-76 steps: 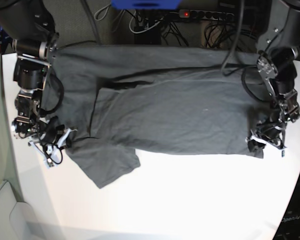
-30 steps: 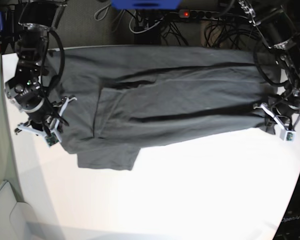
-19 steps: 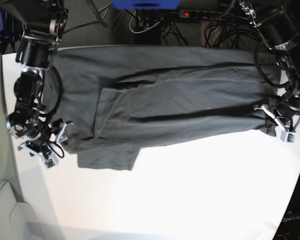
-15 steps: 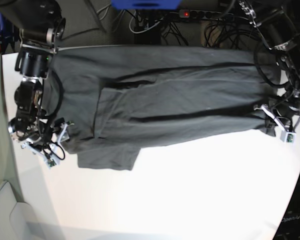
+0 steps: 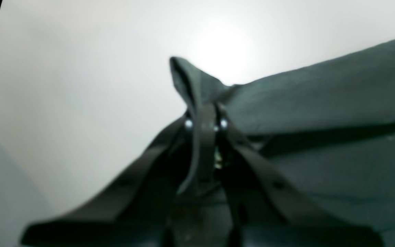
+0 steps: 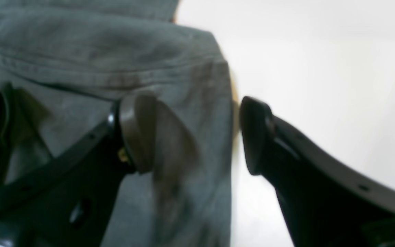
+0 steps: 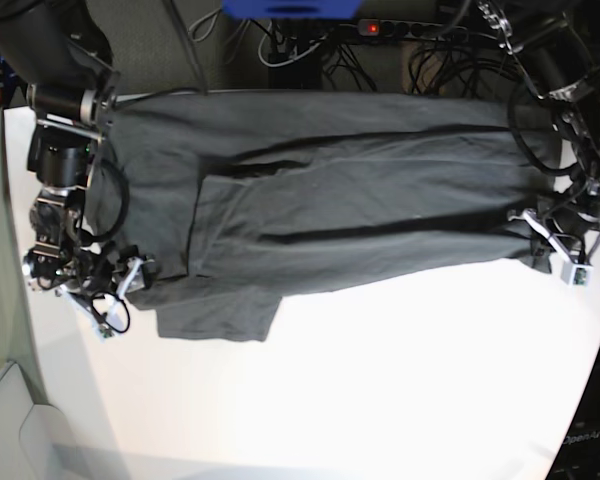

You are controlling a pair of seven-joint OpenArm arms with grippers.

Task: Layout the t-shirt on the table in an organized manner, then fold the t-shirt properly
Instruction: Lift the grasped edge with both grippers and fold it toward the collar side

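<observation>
Charcoal t-shirt [image 7: 350, 205] is stretching lengthwise between pincers on the bench [image 7: 380, 390]: left pincer [image 5: 204, 125] pinching its corner, right pincer [image 6: 197, 133] spreading over its edge.

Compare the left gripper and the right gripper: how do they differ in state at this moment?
The left gripper is shut, pinching a corner of the t-shirt; the right gripper stands open and grips nothing. In the wrist views, cloth stands up between the left jaws, while the shirt's hem lies flat beneath the right ones. Both sit at the shirt's edge over the table.
</observation>
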